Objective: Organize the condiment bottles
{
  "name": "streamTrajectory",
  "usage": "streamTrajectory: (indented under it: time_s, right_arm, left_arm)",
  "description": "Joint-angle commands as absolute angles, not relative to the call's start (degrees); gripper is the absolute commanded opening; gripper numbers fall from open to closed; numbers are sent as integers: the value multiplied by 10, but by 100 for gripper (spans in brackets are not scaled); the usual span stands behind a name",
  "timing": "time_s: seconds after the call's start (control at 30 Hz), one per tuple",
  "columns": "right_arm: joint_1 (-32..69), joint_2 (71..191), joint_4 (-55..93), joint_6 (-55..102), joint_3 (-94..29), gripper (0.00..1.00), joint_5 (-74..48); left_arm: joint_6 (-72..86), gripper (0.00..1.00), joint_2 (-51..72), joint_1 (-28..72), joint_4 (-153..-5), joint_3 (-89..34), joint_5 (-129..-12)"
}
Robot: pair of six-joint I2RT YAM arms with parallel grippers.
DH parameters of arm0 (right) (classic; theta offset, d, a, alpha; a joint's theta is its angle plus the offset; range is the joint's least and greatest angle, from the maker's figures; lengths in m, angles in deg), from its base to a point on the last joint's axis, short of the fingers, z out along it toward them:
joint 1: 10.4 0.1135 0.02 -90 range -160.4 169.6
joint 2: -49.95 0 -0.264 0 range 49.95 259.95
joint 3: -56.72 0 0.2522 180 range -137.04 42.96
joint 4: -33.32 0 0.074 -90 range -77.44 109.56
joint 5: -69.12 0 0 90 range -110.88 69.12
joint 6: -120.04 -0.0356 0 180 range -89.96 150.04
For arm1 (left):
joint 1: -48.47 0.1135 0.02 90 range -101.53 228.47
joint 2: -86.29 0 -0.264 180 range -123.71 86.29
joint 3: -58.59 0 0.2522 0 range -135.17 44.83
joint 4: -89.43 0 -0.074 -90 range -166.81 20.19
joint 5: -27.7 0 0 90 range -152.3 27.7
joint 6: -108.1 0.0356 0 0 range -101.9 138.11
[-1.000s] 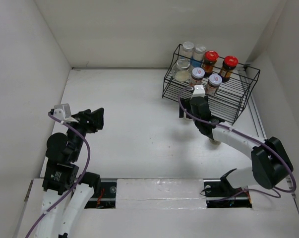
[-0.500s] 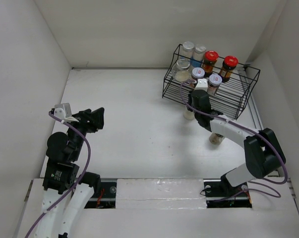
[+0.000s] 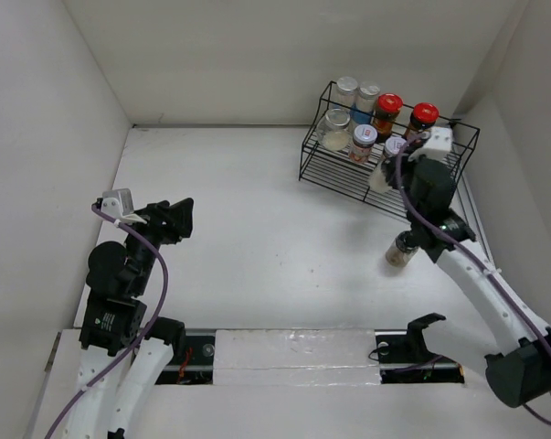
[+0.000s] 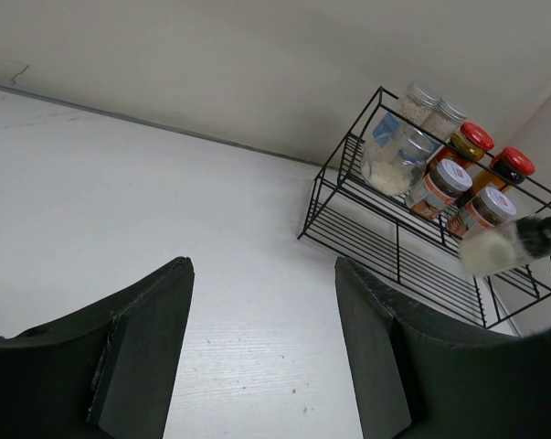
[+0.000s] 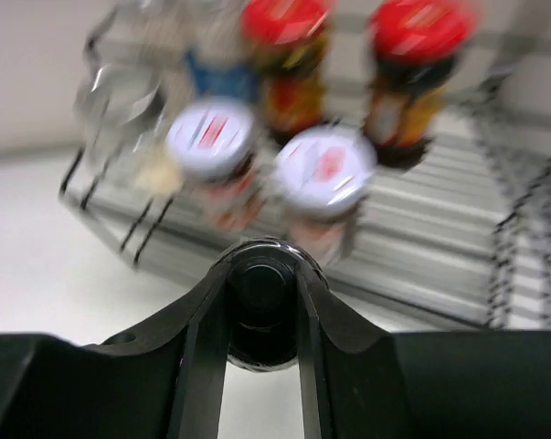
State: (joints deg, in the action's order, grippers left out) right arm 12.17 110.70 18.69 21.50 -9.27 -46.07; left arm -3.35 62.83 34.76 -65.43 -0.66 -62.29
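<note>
Condiment bottles (image 3: 364, 137) crowd the upper tier of a black wire rack (image 3: 339, 169) at the far right of the white tabletop (image 3: 248, 219). At the back stand two clear shakers (image 3: 346, 89) with silver lids, and beside them two dark jars (image 3: 388, 103) with glossy red lids. In front are a rounded clear jar (image 3: 335, 128) of pale grains and two white-lidded jars (image 4: 453, 174). One more, a clear black-capped bottle (image 4: 494, 250) with pale contents, hangs tipped almost on its side over the rack's lower front tier, just before the white-lidded pair. The right end effector (image 5: 261, 293) is clamped on its round black cap, smooth dark fingers (image 5: 197, 366) hugging it on either side. Whether the bottle touches the wires I cannot tell. A small shaker (image 3: 398, 251) with brownish contents stands alone on the tabletop, near the rack's front and beside the right arm. The left end effector (image 4: 261, 270) hovers well apart on the left, its matte black fingers spread wide.
</note>
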Motion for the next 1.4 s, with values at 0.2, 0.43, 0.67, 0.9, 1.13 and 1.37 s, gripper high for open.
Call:
streamTrajectory:
  time_s: [0.2,0.43,0.67,0.9,1.13,1.37]
  right_arm:
    - [-34,1080,176,226,-195,15,-428]
    - [-75,1172,211,226,-245,14,-360]
    - [-70,1238,237,220,-245,18,-326]
    - [-58,1196,212,214,-216,93,-355]
    - [-16,1007,128,132,-78,94,-464]
    - [-5,913,-46,26,31,85,-494]
  left_arm:
    - [-26,59,624,350,-685,-6,-632]
    - [-26,59,624,350,-685,-6,-632]
    - [-26,59,624,350,-685,-6,-632]
    - [-26,59,629,350,-685,-6,-632]
    - [-26,59,637,350,-685,-6,-649]
    - [-21,60,637,350,-685,-17,-697]
